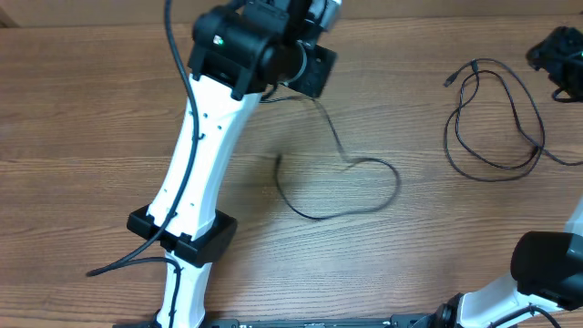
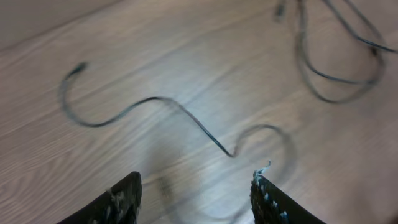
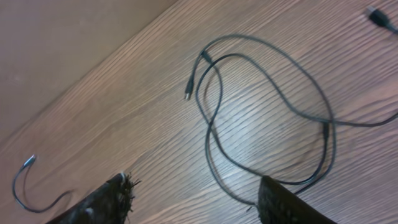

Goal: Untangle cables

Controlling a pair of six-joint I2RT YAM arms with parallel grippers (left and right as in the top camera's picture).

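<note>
Three thin black cables lie on the wooden table. One cable (image 1: 351, 164) runs in a single open curve at the middle; in the left wrist view (image 2: 186, 115) it snakes across with its plug tip at the left. The other two cables lie in loose overlapping loops at the right, and fill the right wrist view (image 3: 267, 106). My left gripper (image 1: 312, 66) hovers at the back centre above one end of the first cable, open and empty (image 2: 196, 190). My right gripper (image 1: 556, 53) is at the back right by the loops, open and empty (image 3: 196, 193).
The left arm (image 1: 196, 155) stretches from the front edge diagonally to the back centre. The right arm's base (image 1: 547, 264) is at the front right. The wooden table (image 1: 91, 109) extends to the left.
</note>
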